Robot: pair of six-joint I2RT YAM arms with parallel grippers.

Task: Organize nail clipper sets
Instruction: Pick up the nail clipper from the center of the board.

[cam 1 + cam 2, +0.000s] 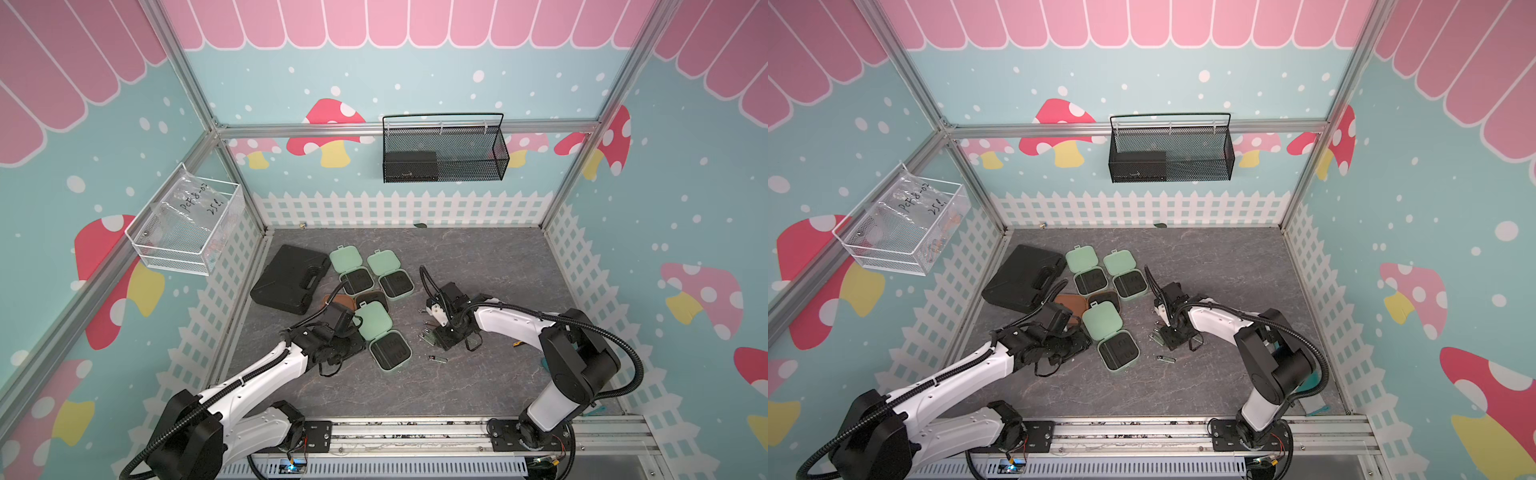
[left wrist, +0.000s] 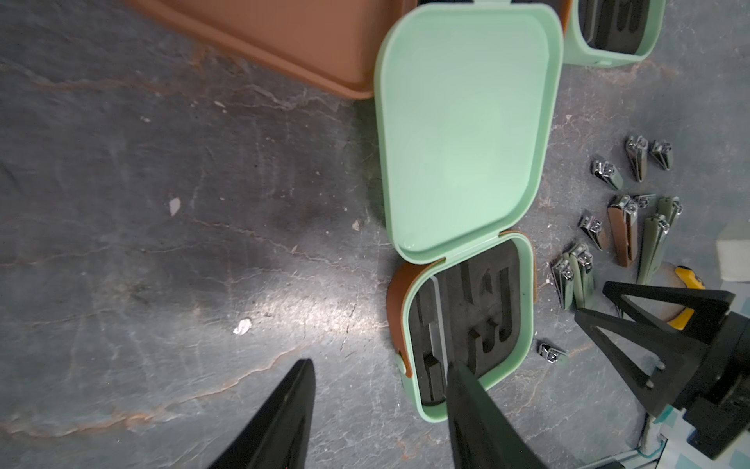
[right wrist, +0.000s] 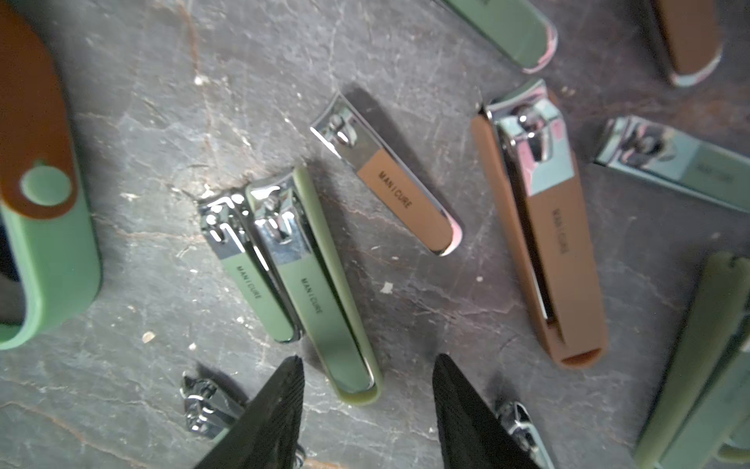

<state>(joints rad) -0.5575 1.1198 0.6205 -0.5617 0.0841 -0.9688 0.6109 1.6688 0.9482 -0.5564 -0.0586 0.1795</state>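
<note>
Near edge: left gripper (image 2: 381,369) spread, pinching nothing; one finger hangs over the black insert of the near mint case (image 1: 384,336), lid thrown back. A lone clipper (image 1: 438,358) lies just beside that case.

Right gripper (image 3: 369,361) spread, astride the tail of a large green clipper (image 3: 324,292). A small green clipper (image 3: 247,264) lies against it; brown clippers (image 3: 544,227) crowd close.

Beyond: brown case (image 1: 345,300) open, partly under the left arm. Far mint cases (image 1: 348,258) open, black case (image 1: 291,278) beside them. Back wall: mesh basket (image 1: 444,147).

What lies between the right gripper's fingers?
The rear end of a large green clipper, in the right wrist view; the right gripper is open.
</note>
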